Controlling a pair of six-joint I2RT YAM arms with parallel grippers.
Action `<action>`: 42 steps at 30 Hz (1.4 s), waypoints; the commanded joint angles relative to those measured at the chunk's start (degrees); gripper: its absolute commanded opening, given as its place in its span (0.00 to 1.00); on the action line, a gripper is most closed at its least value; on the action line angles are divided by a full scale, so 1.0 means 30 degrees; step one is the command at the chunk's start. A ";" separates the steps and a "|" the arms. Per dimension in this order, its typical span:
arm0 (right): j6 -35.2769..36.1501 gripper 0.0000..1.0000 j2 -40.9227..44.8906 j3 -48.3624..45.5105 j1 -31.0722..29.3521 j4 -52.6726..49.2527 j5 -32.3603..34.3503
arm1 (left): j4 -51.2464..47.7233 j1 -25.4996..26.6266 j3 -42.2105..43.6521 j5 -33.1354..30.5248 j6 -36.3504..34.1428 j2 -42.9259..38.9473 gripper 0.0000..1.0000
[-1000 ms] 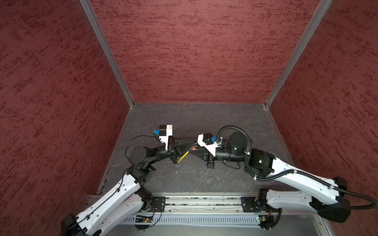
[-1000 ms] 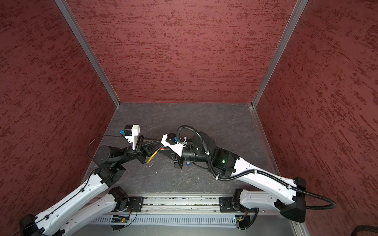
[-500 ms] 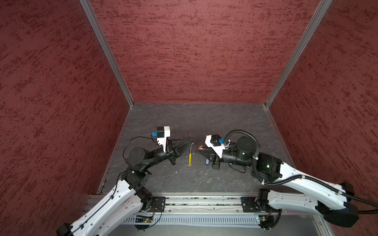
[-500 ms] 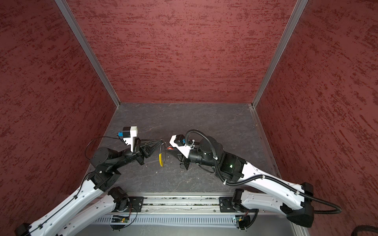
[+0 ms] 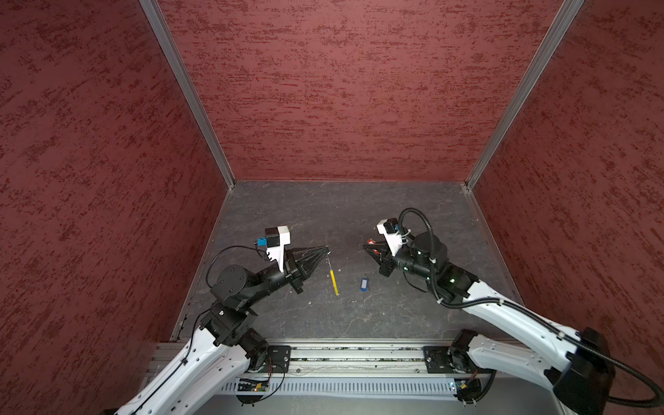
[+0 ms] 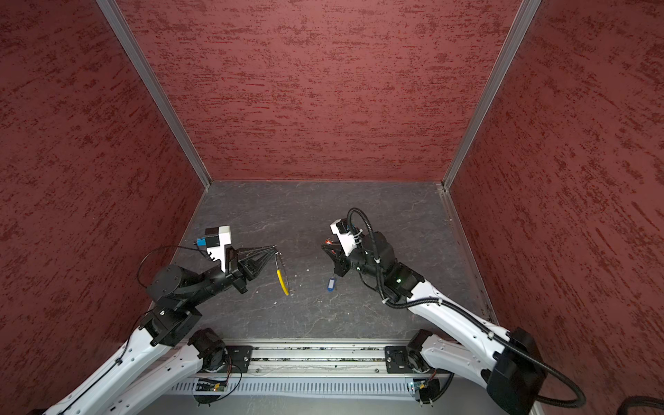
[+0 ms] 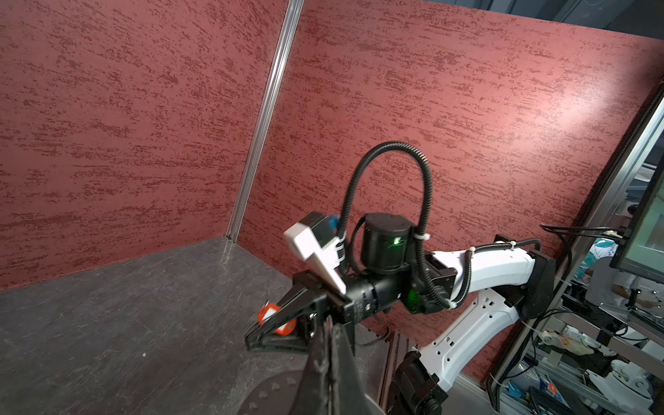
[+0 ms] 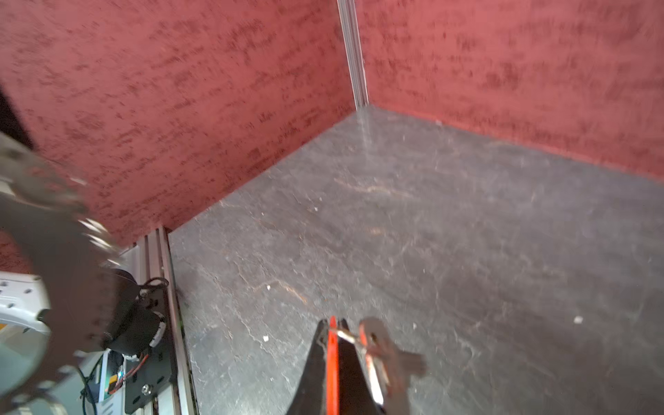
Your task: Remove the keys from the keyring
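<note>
We count two grippers: one left gripper (image 5: 326,248), one right gripper (image 5: 364,246). One keyring (image 5: 329,264), with one yellow segment (image 5: 334,282) on it. Two key tags in total: one blue tag (image 5: 364,282), one red tag (image 8: 332,354). One metal key (image 8: 390,354) shows clearly, beside the red tag. Any key on the blue tag is too small for us to count.
</note>
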State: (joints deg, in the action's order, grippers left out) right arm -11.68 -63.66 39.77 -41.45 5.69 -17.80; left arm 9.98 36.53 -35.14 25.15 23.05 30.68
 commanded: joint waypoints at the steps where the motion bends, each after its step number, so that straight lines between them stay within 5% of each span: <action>1: -0.2621 0.00 -0.2345 -0.1147 0.0456 0.3782 -0.2858 | 0.0027 -0.0034 -0.0119 -0.0238 -0.0274 -0.0205 0.00; 9: -0.4286 0.00 -0.9340 -0.1081 0.0847 0.7361 -0.5910 | 0.0953 -0.0049 0.0487 0.0014 0.0147 -0.0023 0.00; 21: -0.3079 0.03 -1.3183 0.2233 -0.0342 0.4125 -0.5862 | 0.1361 -0.0049 0.0929 -0.0007 0.0358 -0.0060 0.00; 25: -0.3017 0.17 -1.3552 0.2647 -0.0567 0.3631 -0.5451 | 0.1449 -0.0050 0.0960 0.0011 0.0398 0.0050 0.00; 31: -0.2837 0.49 -1.3057 0.2523 -0.0707 0.3443 -0.4604 | 0.1333 -0.0051 0.0922 -0.0089 0.0432 0.0036 0.00; 42: -0.3096 0.56 -0.6679 0.0868 -0.0874 0.2173 0.0884 | 0.1067 -0.0057 0.0727 -0.0733 0.0462 0.0115 0.00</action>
State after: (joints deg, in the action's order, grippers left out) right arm -21.04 -89.86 43.05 -43.70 13.28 -23.38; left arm 11.64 36.53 -32.45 23.90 23.83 31.07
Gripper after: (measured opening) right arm 0.555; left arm 0.045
